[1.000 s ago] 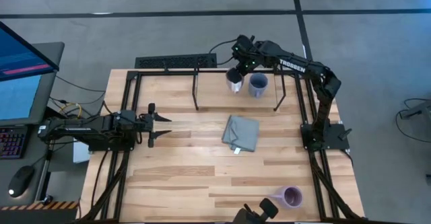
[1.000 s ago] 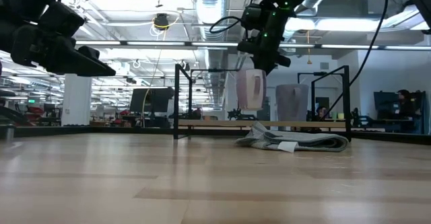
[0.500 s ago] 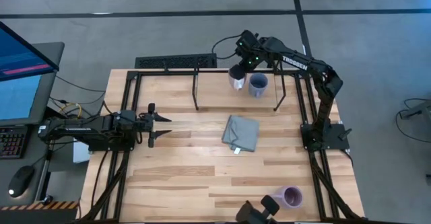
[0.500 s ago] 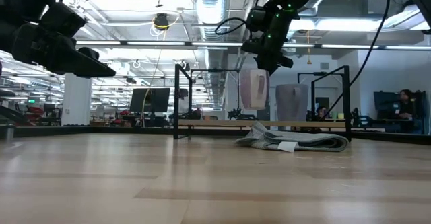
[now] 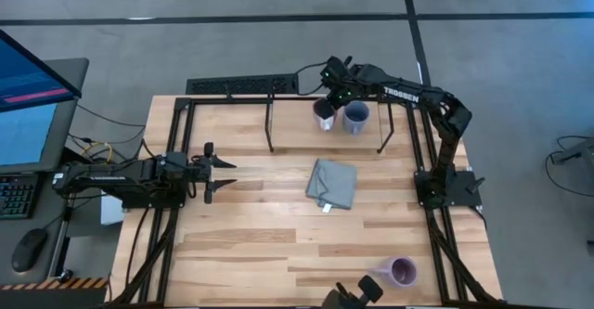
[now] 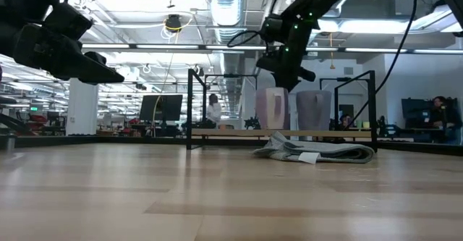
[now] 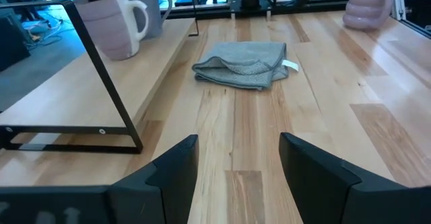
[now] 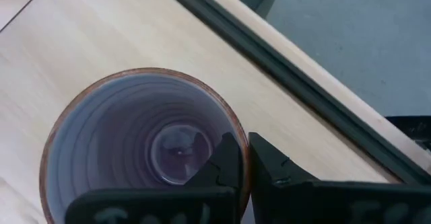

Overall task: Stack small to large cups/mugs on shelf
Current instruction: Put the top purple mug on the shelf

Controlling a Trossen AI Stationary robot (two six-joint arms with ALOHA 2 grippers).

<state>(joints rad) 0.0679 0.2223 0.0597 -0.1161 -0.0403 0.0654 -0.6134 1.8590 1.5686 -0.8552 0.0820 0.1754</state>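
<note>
My right gripper (image 5: 332,94) is shut on the pale lavender mug (image 5: 324,112), which stands upright beside the blue-grey mug (image 5: 355,115) inside the black rod shelf (image 5: 271,123) at the table's far side. In the low view the lavender mug (image 6: 273,108) and the blue-grey mug (image 6: 312,111) have their bases level. The deeper purple mug (image 5: 403,272) stands upright near the table's near right corner. My left gripper (image 5: 223,173) is open and empty at the table's left, fingers pointing right. My right gripper holds the lavender mug by its rim (image 8: 236,126), one finger (image 8: 221,165) inside the mug and one finger (image 8: 271,165) outside. The fingers come from above, pointing down. The mug is upright, its base resting on the shelf.
A folded grey cloth (image 5: 332,183) lies mid-table, near the shelf's front legs (image 5: 382,144). The black arm frames run along the table's left and right sides. A black jointed device shows at the near edge by the purple mug.
My right gripper has gone down with the lavender mug, staying shut on its rim. The mug, earlier hanging clear above the level of the blue-grey mug's base, now stands level with it, close beside it.
</note>
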